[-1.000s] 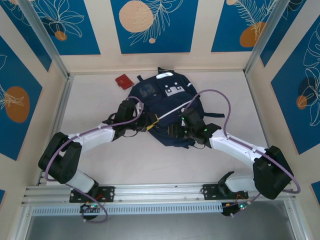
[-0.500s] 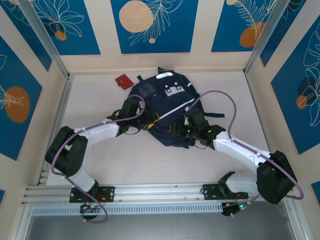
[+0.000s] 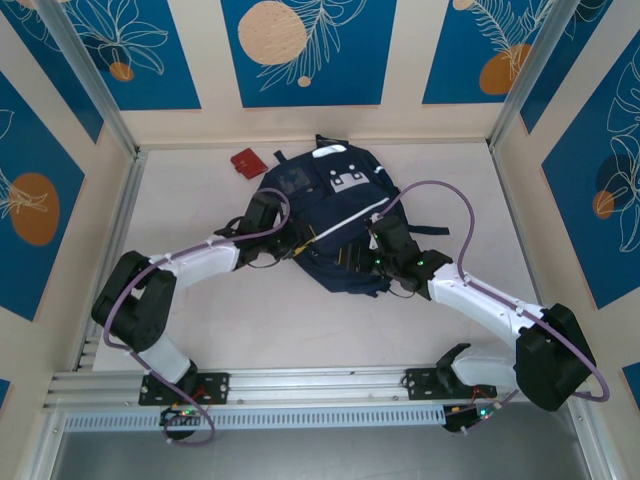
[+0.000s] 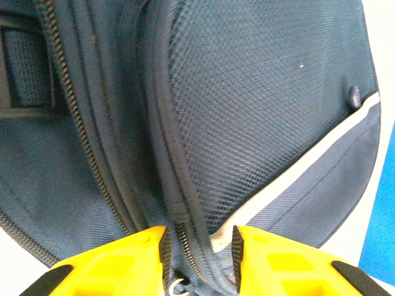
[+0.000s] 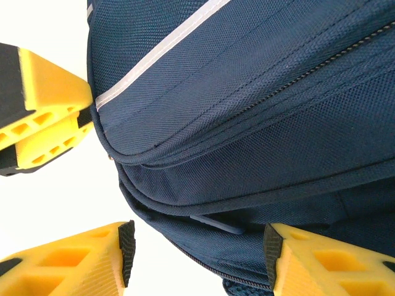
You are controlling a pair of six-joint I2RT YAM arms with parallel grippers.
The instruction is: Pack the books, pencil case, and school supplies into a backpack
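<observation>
The navy backpack (image 3: pixel 330 200) lies flat in the middle of the table, its white stripe (image 3: pixel 345 222) running across the front pocket. My left gripper (image 3: pixel 288 246) is at its near-left edge. In the left wrist view that gripper (image 4: pixel 199 246) is partly open over the backpack fabric (image 4: pixel 259 92) with a zipper line (image 4: pixel 184 237) and the stripe's end between the pads. My right gripper (image 3: pixel 378 252) is over the near-right part; its jaws (image 5: pixel 199 246) stand open, straddling the backpack's edge seam and a flat zipper tab (image 5: pixel 216 223). The books are out of view.
A small red flat case (image 3: pixel 245 162) lies on the table at the back left, beside the backpack's top. Aluminium frame rails and patterned walls (image 3: pixel 60 190) close in the table. The left gripper's yellow fingers (image 5: pixel 43 111) show in the right wrist view, close to the stripe's end.
The left arm has reached further in toward the backpack's edge and its jaws have narrowed over the fabric. The right gripper has stayed in about the same place over the backpack.
</observation>
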